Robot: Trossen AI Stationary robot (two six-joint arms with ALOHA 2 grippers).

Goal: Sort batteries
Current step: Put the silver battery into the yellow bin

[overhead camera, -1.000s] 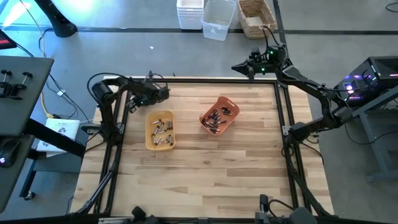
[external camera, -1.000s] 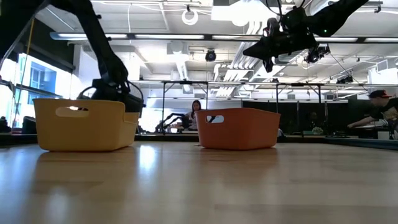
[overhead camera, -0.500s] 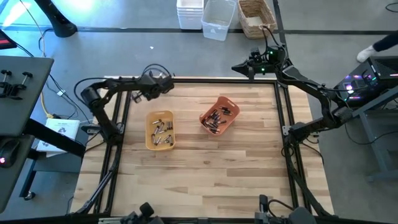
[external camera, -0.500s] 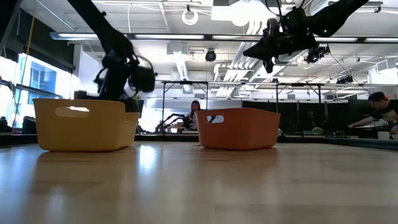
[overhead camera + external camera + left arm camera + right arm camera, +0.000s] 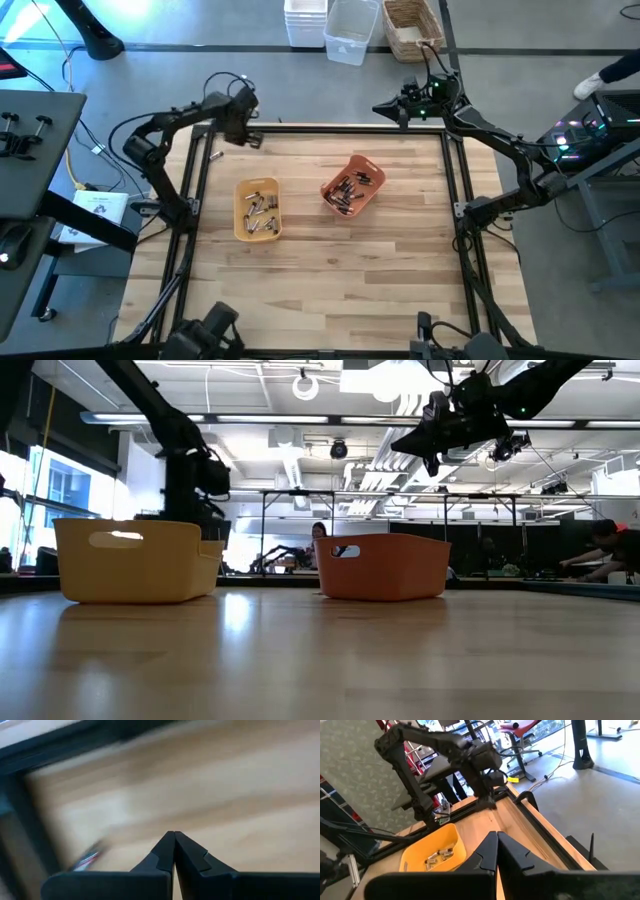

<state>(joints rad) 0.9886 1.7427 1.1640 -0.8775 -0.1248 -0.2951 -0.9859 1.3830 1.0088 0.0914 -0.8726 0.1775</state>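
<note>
Left claw: hovering near the desk's 11 o'clock corner, fingers pressed together, carrying nothing that is showing.
Right claw: waiting above the desk's 1 o'clock edge, fingers closed, empty.
Batteries: lying loose in the yellow tray, left of desk centre at about 9 o'clock.
Second lot: darker cells are filling the orange tray, just right of centre toward 1 o'clock.
Stray item: something small is resting beside the frame rail at 10 o'clock, near the left claw; it is too blurred in the left wrist view to be identified, possibly a cell.
Risk: if it is a cell, a descending closed claw is likely to be nudging it off the edge or under the rail.
Risk: cells are lying crossed in both trays, so a pinch may be lifting two or slipping.
</note>
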